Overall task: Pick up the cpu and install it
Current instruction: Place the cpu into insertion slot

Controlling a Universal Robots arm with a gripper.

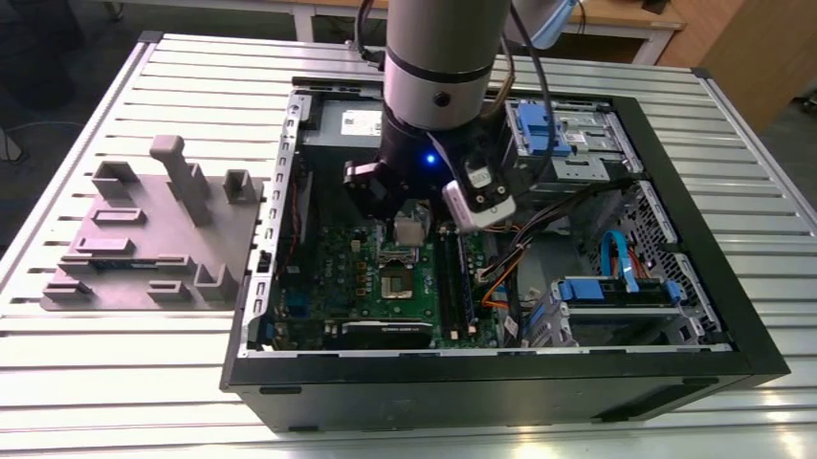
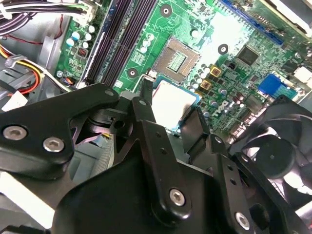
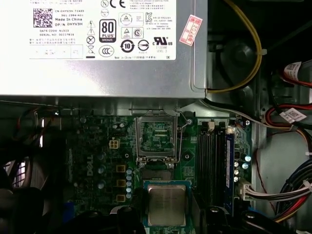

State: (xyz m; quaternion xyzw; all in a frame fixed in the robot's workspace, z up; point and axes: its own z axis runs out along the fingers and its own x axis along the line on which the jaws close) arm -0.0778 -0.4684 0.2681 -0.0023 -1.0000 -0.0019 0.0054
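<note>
The cpu (image 1: 410, 230), a small square silver chip on a green carrier edge, hangs inside the open computer case over the motherboard (image 1: 335, 258). My gripper (image 1: 411, 226) is shut on it, its black fingers (image 2: 145, 92) pressing two opposite edges. In both wrist views the cpu (image 2: 171, 99) (image 3: 166, 204) sits a short way from the open socket (image 2: 178, 58) (image 3: 156, 170), apart from it and above the board. The socket's metal frame (image 3: 156, 135) stands flipped open beside it.
The silver power supply (image 3: 97, 44) lies beyond the socket. Long memory sticks (image 3: 214, 161) run beside it, with bundled cables (image 3: 287, 190) farther out. A black fan (image 2: 278, 146) is close to the gripper. A grey fixture block (image 1: 153, 239) stands on the slatted table at the exterior view's left.
</note>
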